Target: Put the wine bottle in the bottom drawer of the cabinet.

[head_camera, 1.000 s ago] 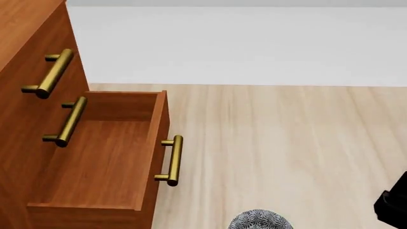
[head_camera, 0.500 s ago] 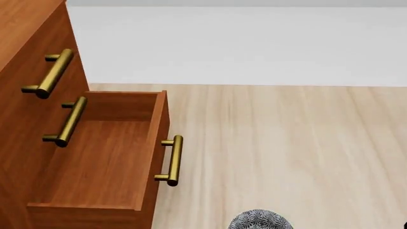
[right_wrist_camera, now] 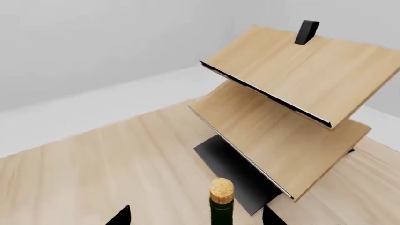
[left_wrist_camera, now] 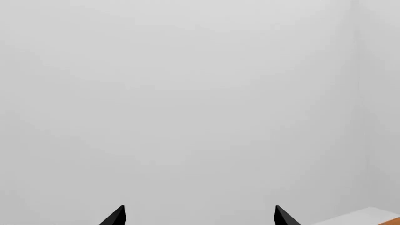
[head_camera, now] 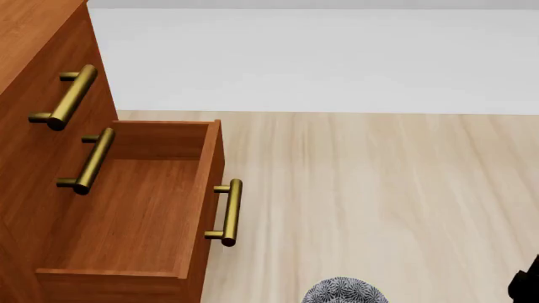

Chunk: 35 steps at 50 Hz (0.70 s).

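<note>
Pale floor beside cabinet (head_camera: 34,38); bottom drawer (head_camera: 135,208) open, empty. Dark arm edge back at head view's lower right corner. Right gripper (right_wrist_camera: 196,216) open, reaching for wine bottle (right_wrist_camera: 220,201), near rack (right_wrist_camera: 293,112). Left gripper (left_wrist_camera: 198,216) apart, empty.

A pale wood plank floor (head_camera: 379,202) carries the reddish-brown cabinet (head_camera: 34,38), whose bottom drawer (head_camera: 126,214) stands pulled open above the boards. Elsewhere on that floor stands a pale wood rack (right_wrist_camera: 293,108) on a black base (right_wrist_camera: 234,171).
</note>
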Available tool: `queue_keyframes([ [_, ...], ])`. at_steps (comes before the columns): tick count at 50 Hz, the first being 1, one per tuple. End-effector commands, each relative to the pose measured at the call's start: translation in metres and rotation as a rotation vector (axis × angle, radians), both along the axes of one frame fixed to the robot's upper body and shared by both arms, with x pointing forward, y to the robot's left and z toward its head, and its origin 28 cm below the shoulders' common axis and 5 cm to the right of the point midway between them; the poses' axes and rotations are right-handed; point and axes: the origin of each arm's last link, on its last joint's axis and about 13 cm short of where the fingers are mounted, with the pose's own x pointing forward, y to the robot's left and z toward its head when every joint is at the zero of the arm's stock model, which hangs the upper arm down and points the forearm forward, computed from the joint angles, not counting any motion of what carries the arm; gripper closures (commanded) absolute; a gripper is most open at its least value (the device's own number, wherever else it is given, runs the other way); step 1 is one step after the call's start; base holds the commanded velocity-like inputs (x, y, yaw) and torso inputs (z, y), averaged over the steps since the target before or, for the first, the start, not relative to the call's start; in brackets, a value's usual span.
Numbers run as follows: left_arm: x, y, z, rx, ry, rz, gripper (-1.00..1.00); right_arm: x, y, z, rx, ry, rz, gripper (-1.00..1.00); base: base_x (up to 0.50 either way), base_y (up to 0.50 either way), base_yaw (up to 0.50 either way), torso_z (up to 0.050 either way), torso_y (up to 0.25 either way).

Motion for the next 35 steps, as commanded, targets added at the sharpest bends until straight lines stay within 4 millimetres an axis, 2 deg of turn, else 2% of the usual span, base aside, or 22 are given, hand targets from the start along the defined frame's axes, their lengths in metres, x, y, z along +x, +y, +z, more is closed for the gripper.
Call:
queue_keyframes([
  [1, 0.000, -0.001, -0.001, 0.001, 0.001, 0.000, -1.00, 0.013, -0.002, -0.009, -0.016, 0.048, -0.001, -1.00, 0.00, 0.00, 0.00, 0.000, 0.000],
  [35, -0.001, -0.001, 0.000, 0.000, -0.002, -0.003, -1.00, 0.034, -0.014, -0.032, -0.023, 0.134, -0.049, -1.00, 0.00, 0.00, 0.00, 0.000, 0.000],
])
